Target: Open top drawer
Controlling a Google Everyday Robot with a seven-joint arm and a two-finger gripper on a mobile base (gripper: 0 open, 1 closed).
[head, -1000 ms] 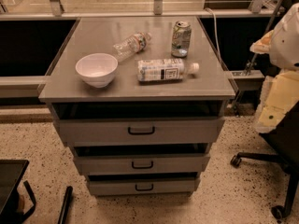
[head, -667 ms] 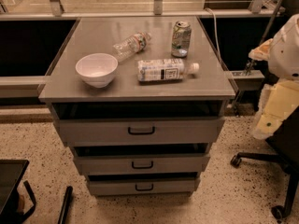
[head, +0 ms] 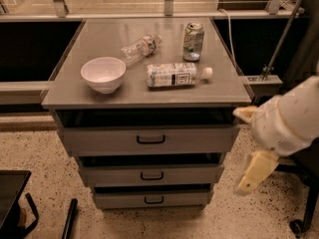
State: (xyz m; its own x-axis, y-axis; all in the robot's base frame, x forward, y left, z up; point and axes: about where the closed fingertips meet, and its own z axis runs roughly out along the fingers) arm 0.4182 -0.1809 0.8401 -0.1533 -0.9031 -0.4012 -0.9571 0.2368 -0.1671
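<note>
The top drawer (head: 99, 142) is the widest grey front panel of three, just under the cabinet top, with a small black pull handle (head: 151, 140) at its middle. A dark gap shows above its front. My gripper (head: 254, 169) hangs at the end of the white arm (head: 289, 123), to the right of the cabinet's front right corner. It is level with the top and middle drawers, apart from them and well right of the handle. It holds nothing.
On the cabinet top (head: 70, 96) stand a white bowl (head: 103, 73), a clear bottle lying down (head: 140, 48), a white bottle lying down (head: 175, 74) and a can (head: 193, 41). Two narrower drawers (head: 152, 175) sit below. A chair base (head: 299, 225) is at the lower right.
The arm and gripper have moved down and to the left, closer to the cabinet's front right corner. The drawers and the things on top have not moved.
</note>
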